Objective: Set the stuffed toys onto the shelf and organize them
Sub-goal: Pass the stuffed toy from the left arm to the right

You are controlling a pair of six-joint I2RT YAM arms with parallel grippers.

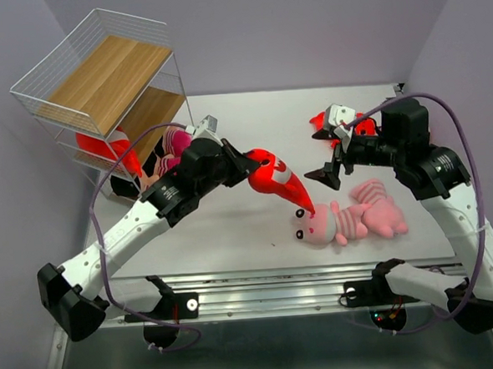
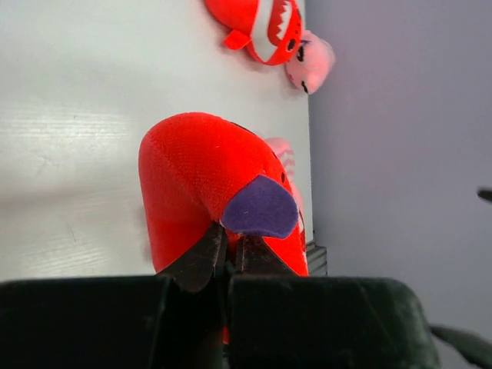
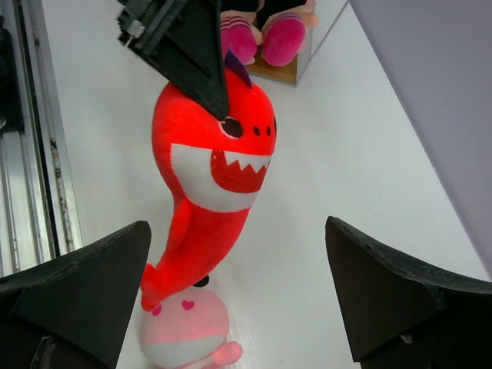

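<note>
in the top view the shelf (image 1: 106, 84) is seen at the 10 o'clock corner of the worktop (image 1: 224, 236), and a red plush (image 1: 102, 147) and a pink-striped doll (image 1: 174, 144) are lodged on its lower tiers. a red toothy fish (image 1: 275, 176) is held up near the centre of the worktop by the left jaws, which are pinched shut on its head beside the purple fin (image 2: 261, 207), as is shown in the left wrist view. its tail is pointed toward 4 o'clock and is hung right at the head of a pink striped animal (image 1: 326, 224); whether the two touch cannot be told. a second pink striped toy (image 1: 380, 210) is laid just beside the first, on its 3 o'clock side. the right jaws are spread wide with nothing gripped, and are faced toward the fish from 3 o'clock. another red fish (image 1: 320, 121) is seen at 2 o'clock, partly hidden behind the right arm (image 1: 411, 141).
</note>
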